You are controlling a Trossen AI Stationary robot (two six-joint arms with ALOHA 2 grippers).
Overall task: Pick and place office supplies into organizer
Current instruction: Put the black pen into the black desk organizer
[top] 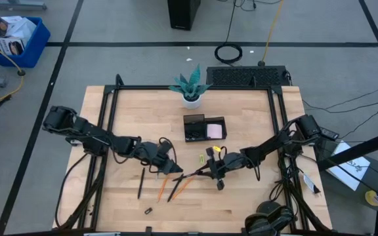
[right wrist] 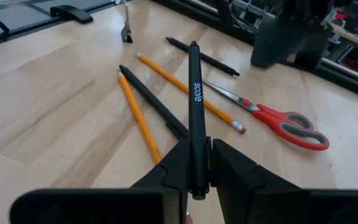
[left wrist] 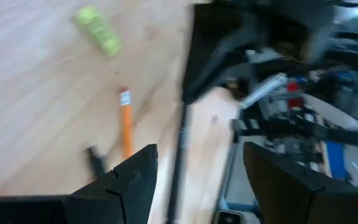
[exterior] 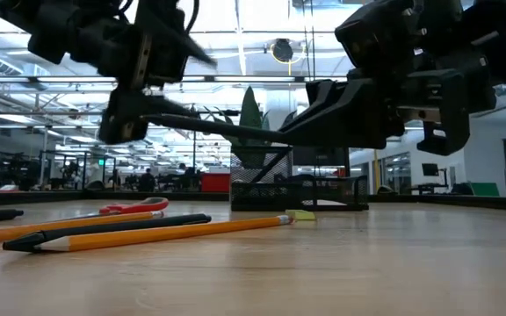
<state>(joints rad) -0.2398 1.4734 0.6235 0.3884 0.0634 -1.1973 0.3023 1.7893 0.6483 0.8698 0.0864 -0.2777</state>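
My right gripper (top: 207,174) is shut on a thin black pen (right wrist: 195,93) above the table's middle front. The pen's free end (exterior: 161,105) reaches toward my left gripper (top: 168,165), which is open. In the left wrist view that pen (left wrist: 180,143) shows between the open fingers, with gaps on both sides. On the table below lie red-handled scissors (right wrist: 284,124), two orange pencils (right wrist: 138,115) and two more black pens (right wrist: 154,102). The black organizer (top: 195,128), with a pink sticky-note pad (top: 214,130) inside, stands farther back. My right gripper pinches the black pen near its rear end (right wrist: 197,168) between its two fingers (right wrist: 173,171). The pen sticks out forward along the fingers, toward the table's left side. It is lifted clear of the table and lies almost level.
A white pot with a teal plant (top: 190,90) stands at the far edge behind the organizer. A yellow-green clip (top: 203,159) lies beside my right gripper, and a small black clip (top: 148,211) near the front edge. Black frame rails (top: 110,111) run along both table sides.
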